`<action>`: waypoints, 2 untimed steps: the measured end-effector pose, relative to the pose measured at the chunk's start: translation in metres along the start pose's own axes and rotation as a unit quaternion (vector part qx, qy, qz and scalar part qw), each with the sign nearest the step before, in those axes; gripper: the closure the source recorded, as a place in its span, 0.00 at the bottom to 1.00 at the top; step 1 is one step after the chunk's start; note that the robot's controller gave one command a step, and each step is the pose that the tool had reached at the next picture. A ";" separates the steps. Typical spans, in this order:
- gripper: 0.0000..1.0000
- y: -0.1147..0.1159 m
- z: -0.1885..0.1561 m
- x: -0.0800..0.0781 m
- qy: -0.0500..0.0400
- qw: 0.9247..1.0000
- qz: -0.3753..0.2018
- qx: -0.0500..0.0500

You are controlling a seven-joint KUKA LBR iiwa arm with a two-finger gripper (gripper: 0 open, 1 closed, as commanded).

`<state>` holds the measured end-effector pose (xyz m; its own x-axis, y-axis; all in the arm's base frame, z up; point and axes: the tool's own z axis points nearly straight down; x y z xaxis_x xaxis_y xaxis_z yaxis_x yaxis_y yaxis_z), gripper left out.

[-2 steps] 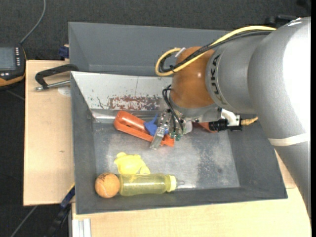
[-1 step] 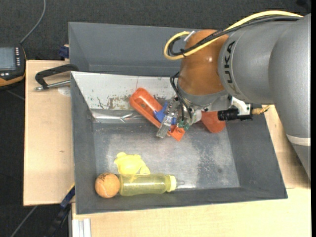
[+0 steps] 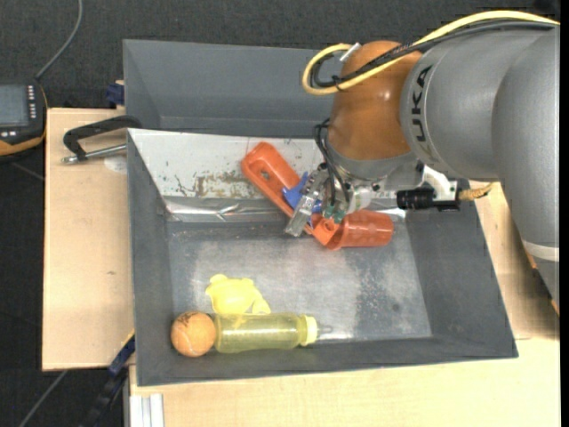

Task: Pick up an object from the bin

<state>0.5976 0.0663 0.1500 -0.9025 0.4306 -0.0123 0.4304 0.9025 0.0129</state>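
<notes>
From my end, the arm (image 3: 480,96) reaches in from the right of the frame and bends down into the upper middle of the grey bin (image 3: 151,265). Its orange cover (image 3: 373,96) and a loop of yellow cable (image 3: 324,65) sit above the wrist. The gripper (image 3: 311,207) is low near the bin's back wall, right over an orange tool-like thing (image 3: 267,172). That thing has a long orange body lying slantwise, upper left to lower right, with a blue part (image 3: 292,194) about midway along it. The gripper's metal end overlaps the blue part and the lower stretch of the orange body. I cannot tell whether it is wide, narrow or closed on anything, because the wrist hides much of it from this angle. Just right of the gripper lies a stubby red-orange piece (image 3: 366,229), roughly level across the frame; whether it touches the orange thing's lower end or only lies close to it, I cannot make out. The other things are well apart from this group, along the front wall at the lower left of the frame. There I see an orange ball (image 3: 193,334) and, just beside it, a pale yellow bottle (image 3: 262,333) lying on its side with its nozzle pointing right. A crumpled yellow thing (image 3: 233,294) rests just above the bottle.
</notes>
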 end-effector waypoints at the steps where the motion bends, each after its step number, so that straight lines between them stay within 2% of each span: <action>1: 1.00 -0.007 0.003 0.005 0.012 1.000 0.020 0.008; 2: 1.00 -0.020 0.020 -0.011 -0.001 1.000 0.006 -0.001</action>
<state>0.5995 0.0440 0.1300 -0.8973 0.4411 -0.0148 0.4409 0.8974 0.0146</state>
